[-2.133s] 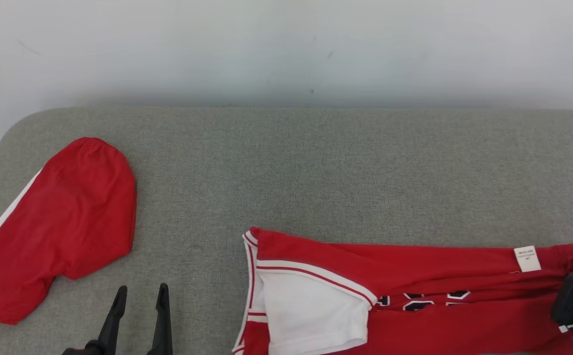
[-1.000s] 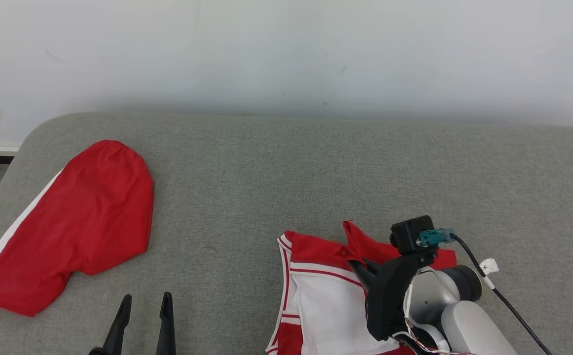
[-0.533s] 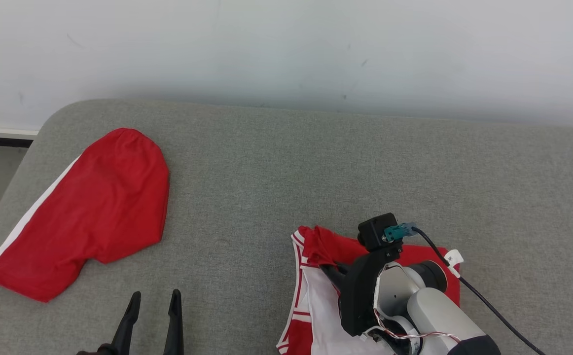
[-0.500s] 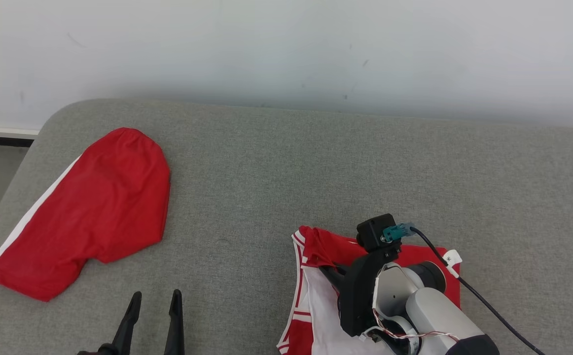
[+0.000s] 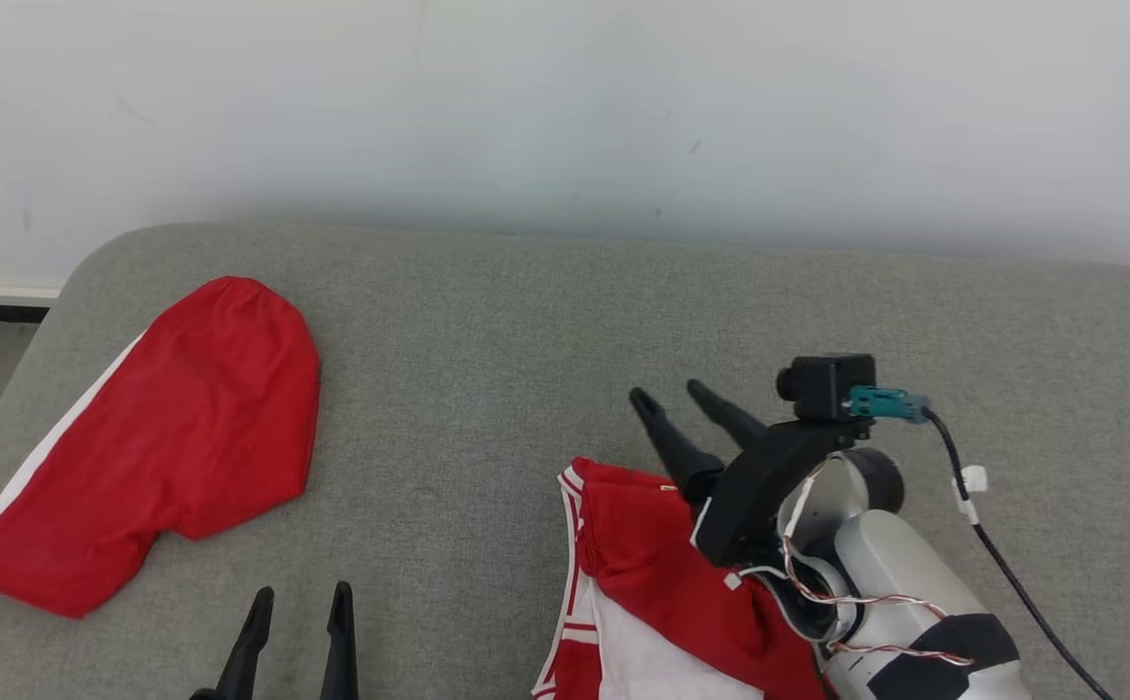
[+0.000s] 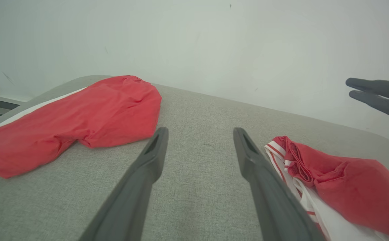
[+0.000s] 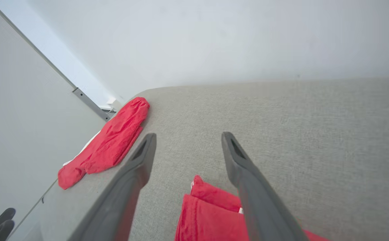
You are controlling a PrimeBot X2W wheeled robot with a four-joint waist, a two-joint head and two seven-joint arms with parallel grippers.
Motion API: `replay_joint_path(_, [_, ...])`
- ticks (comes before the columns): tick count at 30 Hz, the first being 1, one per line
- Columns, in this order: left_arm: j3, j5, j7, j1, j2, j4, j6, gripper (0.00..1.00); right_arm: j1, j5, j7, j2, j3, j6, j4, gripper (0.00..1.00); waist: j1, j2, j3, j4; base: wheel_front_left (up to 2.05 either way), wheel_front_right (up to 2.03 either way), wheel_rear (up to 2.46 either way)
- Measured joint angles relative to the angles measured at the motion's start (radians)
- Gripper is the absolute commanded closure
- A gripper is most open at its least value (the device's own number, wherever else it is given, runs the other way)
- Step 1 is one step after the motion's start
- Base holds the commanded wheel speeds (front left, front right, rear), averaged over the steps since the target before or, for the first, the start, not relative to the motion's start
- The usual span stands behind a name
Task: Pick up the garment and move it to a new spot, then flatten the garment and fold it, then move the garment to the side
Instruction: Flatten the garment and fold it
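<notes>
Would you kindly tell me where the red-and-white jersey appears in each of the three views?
Head view: jersey at the bottom, right of centre.
Left wrist view: jersey at lower right.
Right wrist view: jersey at bottom centre.
Shared landmark: the red shorts, lying toward the left in all three.

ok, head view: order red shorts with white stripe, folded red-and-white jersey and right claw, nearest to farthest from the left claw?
From the left claw:
1. Red shorts with white stripe, up-left.
2. Folded red-and-white jersey, right.
3. Right claw, farther right, beyond the jersey.
</notes>
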Motion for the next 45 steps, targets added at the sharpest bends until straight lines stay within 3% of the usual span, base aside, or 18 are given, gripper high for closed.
replay_joint_path(3, [0.0,0.0,0.0,0.003,0.0,-0.003,0.0,0.0,0.014,-0.085,-0.007,0.0,-0.065,0.0,-0.002,0.0,0.0,0.0,-0.008,-0.009,0.0,0.0,0.0])
replay_joint_path(4, [0.0,0.0,0.0,0.004,0.0,-0.004,0.0,0.0,0.031,-0.126,-0.006,0.0,-0.101,0.0,-0.008,0.32,0.0,0.0,-0.012,-0.013,0.0,0.0,0.0])
replay_joint_path(5, [0.0,0.0,0.0,0.006,0.0,-0.006,0.0,0.0,0.056,-0.165,-0.004,0.0,-0.136,0.0,-0.018,0.73,0.0,0.0,-0.015,-0.017,0.0,0.0,0.0])
replay_joint_path(6, [-0.001,0.0,0.0,0.008,0.0,-0.006,0.0,0.0,0.085,-0.202,0.002,-0.001,-0.169,0.0,-0.032,1.0,0.0,0.0,-0.019,-0.021,0.0,0.0,0.0])
replay_joint_path(11, [-0.002,0.0,0.0,0.011,0.0,-0.011,0.0,0.0,0.25,-0.361,0.072,-0.002,-0.284,0.0,-0.111,1.0,0.0,0.0,-0.026,-0.037,0.0,0.0,0.0])
replay_joint_path(16, [0.003,0.0,0.0,0.011,0.0,-0.013,-0.004,0.0,0.36,-0.382,0.117,-0.002,-0.295,0.0,-0.166,1.0,0.0,0.0,-0.016,-0.044,0.0,0.0,0.0])
replay_joint_path(22, [0.007,0.002,0.0,0.008,0.0,-0.01,-0.006,0.0,0.368,-0.36,0.136,-0.001,-0.194,0.0,-0.173,1.0,0.0,0.0,-0.005,-0.05,0.0,0.0,0.0])
replay_joint_path(27, [0.012,0.004,0.0,0.002,0.0,-0.009,-0.01,0.0,0.321,-0.32,0.158,-0.001,-0.037,0.0,-0.166,1.0,0.0,0.0,0.005,-0.051,0.0,0.0,0.0])
replay_joint_path(35, [0.002,0.003,0.0,-0.012,0.0,-0.002,-0.011,0.0,0.264,-0.162,0.144,0.0,0.201,0.0,-0.174,1.0,0.0,0.0,0.01,-0.032,0.0,0.0,0.0])
replay_joint_path(40, [0.014,0.003,0.0,-0.013,0.0,-0.005,-0.005,0.0,0.226,-0.085,0.078,0.0,0.222,0.0,-0.201,1.0,0.0,0.0,0.006,-0.022,0.0,0.0,0.0])
replay_joint_path(45, [0.035,0.003,0.0,0.002,0.0,-0.01,-0.005,0.0,0.219,-0.081,-0.006,0.0,0.156,0.0,-0.243,1.0,0.0,0.0,-0.002,-0.029,0.0,0.0,0.0])
